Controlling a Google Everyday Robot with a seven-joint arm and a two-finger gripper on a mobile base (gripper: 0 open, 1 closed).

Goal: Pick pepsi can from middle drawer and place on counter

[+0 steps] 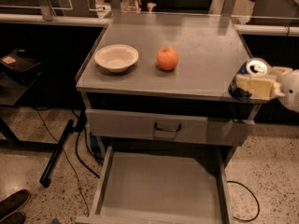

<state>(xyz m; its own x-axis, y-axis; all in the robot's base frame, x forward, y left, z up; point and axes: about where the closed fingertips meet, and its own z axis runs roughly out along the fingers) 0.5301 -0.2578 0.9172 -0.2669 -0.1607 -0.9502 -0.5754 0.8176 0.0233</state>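
**Editor:** Where is the small dark-blue pepsi can with the silver top (250,71)?

**Photographer:** At the front right corner of the flat grey metal counter (201,41), overlapping its front edge. It is clasped in the robot's cream two-finger gripper (252,80), which reaches in from the right edge. One finger lies across the near side of the can and the other sits behind it. The silver top tips toward the camera.

**Editor:** Is it standing on the counter?

**Photographer:** I cannot tell whether its base touches the surface or hangs just at the edge.

**Editor:** And the drawer?

**Photographer:** The wide shallow grey metal middle drawer (159,181) is pulled out below the front edge, showing a bare flat floor and low side walls. Above it is a closed grey drawer front with a dark bar handle (168,127).

**Editor:** What else is on top?

**Photographer:** A shallow cream round bowl (116,57) sits near the left edge. A round orange fruit (167,58) stands just beside it toward the middle, apart from the bowl and well apart from the can.
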